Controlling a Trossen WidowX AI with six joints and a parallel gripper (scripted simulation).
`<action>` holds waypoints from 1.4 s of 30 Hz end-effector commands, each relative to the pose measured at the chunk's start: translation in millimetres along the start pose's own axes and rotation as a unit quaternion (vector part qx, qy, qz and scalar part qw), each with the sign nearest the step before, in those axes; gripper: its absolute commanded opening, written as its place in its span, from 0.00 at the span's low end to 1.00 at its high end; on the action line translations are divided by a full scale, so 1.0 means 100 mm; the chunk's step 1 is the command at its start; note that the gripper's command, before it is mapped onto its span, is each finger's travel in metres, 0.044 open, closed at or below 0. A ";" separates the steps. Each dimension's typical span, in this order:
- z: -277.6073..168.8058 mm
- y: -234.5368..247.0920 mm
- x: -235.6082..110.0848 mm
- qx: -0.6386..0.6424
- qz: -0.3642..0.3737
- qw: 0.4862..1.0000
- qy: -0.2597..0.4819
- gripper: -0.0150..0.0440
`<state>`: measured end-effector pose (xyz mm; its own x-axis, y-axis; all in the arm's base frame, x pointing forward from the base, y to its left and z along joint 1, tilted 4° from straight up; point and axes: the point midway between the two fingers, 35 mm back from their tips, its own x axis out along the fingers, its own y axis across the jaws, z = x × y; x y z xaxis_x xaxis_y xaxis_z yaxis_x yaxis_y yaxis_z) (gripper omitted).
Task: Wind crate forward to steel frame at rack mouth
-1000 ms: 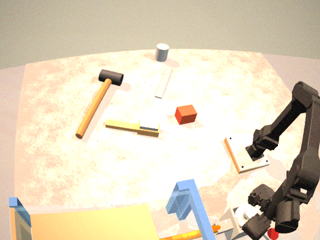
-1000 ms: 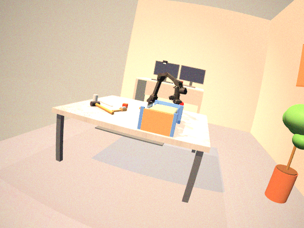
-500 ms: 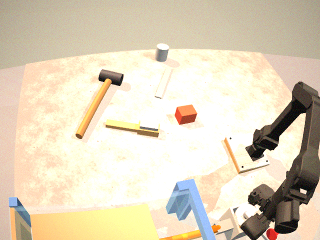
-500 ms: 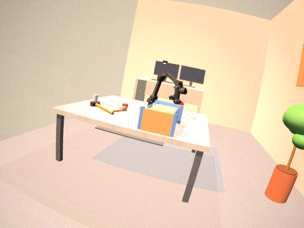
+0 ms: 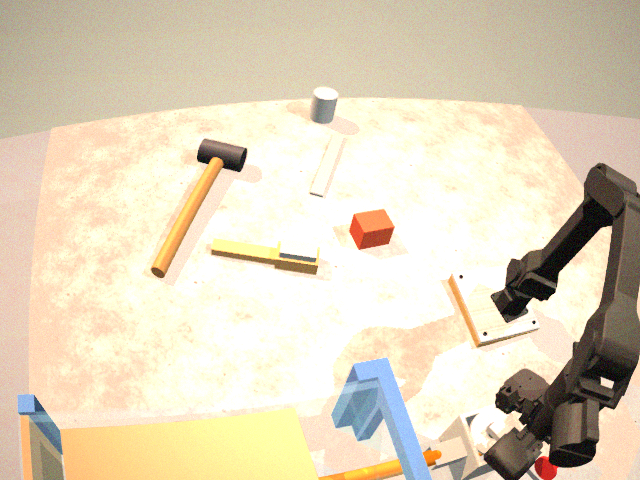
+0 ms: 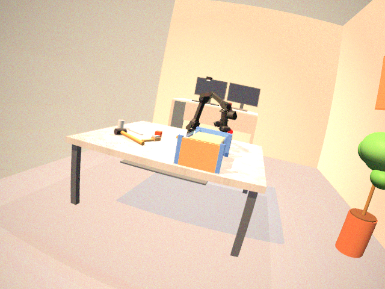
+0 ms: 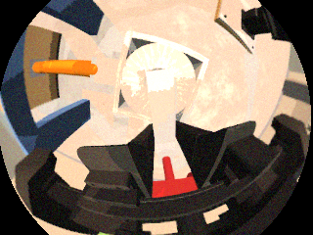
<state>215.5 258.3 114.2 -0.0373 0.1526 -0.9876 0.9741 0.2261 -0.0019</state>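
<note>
The orange-yellow crate (image 5: 180, 446) (image 6: 198, 154) (image 7: 43, 90) sits flat inside the blue-framed cubby (image 5: 400, 413) (image 6: 227, 149) (image 7: 66, 122). In the top view its front face stands back from the cubby's mouth. An orange strap (image 5: 377, 470) (image 7: 68, 68) runs from the crate toward the winch (image 5: 467, 454) (image 7: 134, 66). The pale winch handle (image 7: 164, 110) lies over the winch's round top, its hub above the centre; the key is hidden. My gripper (image 5: 526, 434) (image 6: 221, 126) (image 7: 162, 125) is shut on the handle's arm, beside its red knob (image 5: 545, 468) (image 6: 230, 132) (image 7: 173, 188).
A mallet (image 5: 191, 211), a yellow tool with a grey block (image 5: 248, 250), a red block (image 5: 371, 229), a pale flat strip (image 5: 328, 165) and a grey cylinder (image 5: 324, 105) lie or stand on the bench. My arm's base plate (image 5: 480, 310) is beyond the winch.
</note>
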 end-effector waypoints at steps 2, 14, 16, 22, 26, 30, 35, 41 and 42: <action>0.00 -0.01 0.04 -0.016 -0.003 1.000 -0.002 0.25; 0.00 -0.02 0.04 -0.032 -0.004 0.999 -0.002 0.25; 0.00 -0.01 0.04 -0.016 -0.003 1.000 -0.002 0.25; 0.00 -0.01 0.04 -0.011 -0.003 1.000 -0.002 0.25; 0.00 0.00 0.04 -0.007 -0.002 1.000 -0.002 0.25; 0.00 0.01 0.04 0.012 -0.001 1.000 -0.003 0.25; 0.00 0.01 0.04 0.014 0.000 1.000 -0.003 0.25; 0.00 -0.01 0.00 0.006 0.000 1.000 -0.001 0.39; 0.00 -0.01 0.00 0.006 0.000 1.000 -0.001 0.43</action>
<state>214.9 258.1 114.3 -0.0360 0.1523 -0.9877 0.9767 0.2145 -0.0025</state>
